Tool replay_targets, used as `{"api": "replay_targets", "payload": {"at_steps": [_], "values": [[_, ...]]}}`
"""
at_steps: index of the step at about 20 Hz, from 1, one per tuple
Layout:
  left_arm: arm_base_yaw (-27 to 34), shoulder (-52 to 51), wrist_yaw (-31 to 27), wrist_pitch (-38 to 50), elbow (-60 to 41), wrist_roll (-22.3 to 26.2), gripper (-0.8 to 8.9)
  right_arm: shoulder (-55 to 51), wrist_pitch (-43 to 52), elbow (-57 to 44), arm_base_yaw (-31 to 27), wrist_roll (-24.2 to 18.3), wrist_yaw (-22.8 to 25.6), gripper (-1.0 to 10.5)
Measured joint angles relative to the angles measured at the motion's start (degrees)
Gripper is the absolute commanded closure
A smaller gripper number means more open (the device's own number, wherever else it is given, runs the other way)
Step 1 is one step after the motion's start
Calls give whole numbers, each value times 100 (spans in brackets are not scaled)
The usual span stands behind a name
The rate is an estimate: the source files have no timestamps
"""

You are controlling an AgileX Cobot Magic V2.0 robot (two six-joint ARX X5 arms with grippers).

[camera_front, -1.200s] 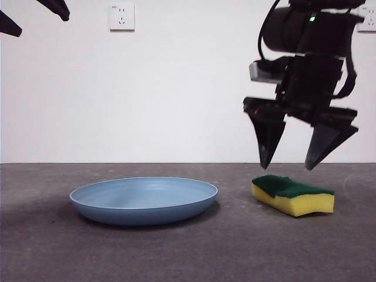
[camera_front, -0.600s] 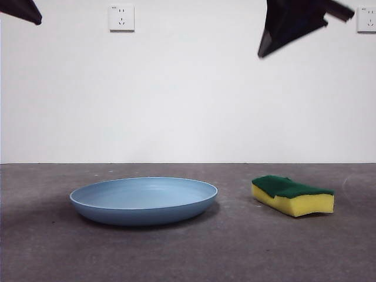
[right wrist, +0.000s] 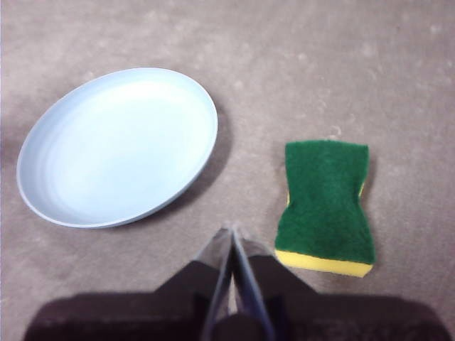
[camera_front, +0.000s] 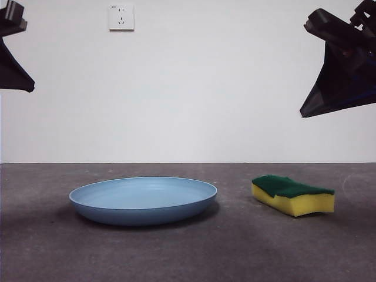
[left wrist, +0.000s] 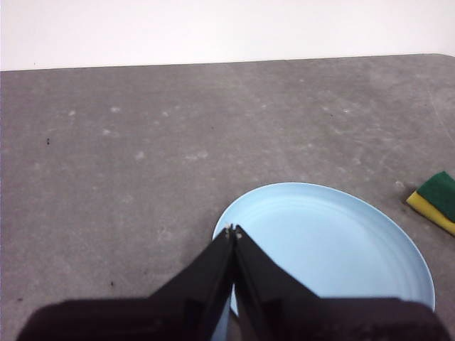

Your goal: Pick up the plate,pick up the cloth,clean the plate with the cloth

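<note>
I see both tools raised and pinched closed on nothing, left tool [left wrist: 232, 231] to the left of the plate [camera_front: 143, 200], right tool [right wrist: 232, 231] beside the cloth [camera_front: 293, 195], both resting mid-bench [camera_front: 235, 252].

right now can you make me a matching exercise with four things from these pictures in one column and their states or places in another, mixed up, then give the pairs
Things:
1. round light-blue plastic plate
2. rectangular yellow foam sponge with dark green top
3. left end effector
4. white wall socket

States or places:
A. shut, raised to the left of the plate
B. mounted on the wall behind the table
C. lying flat and empty on the grey table
D. green side up, resting beside the plate without touching it

Pairs: 1-C, 2-D, 3-A, 4-B
</note>
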Motion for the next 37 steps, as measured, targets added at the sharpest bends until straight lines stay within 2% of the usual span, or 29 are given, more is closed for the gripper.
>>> {"api": "replay_targets", "payload": {"at_steps": [12,15,20,25,29,34,37], "values": [[0,-9,-15,-188,2,4,814,-7,9,0,0,22,2,946],[101,-225,-186,-706,2,173,814,-7,9,0,0,22,2,946],[1143,-1458,330,-695,-52,247,814,-7,9,0,0,24,2,946],[2203,-2656,691,-678,-859,251,814,-7,9,0,0,24,2,946],[2391,-3373,892,-713,-1576,254,814,-7,11,0,0,24,2,946],[2481,-3556,883,-1539,-1574,269,814,-7,4,0,0,24,2,946],[2533,-3556,922,-1611,-1572,269,814,-9,4,0,0,24,2,946]]}}
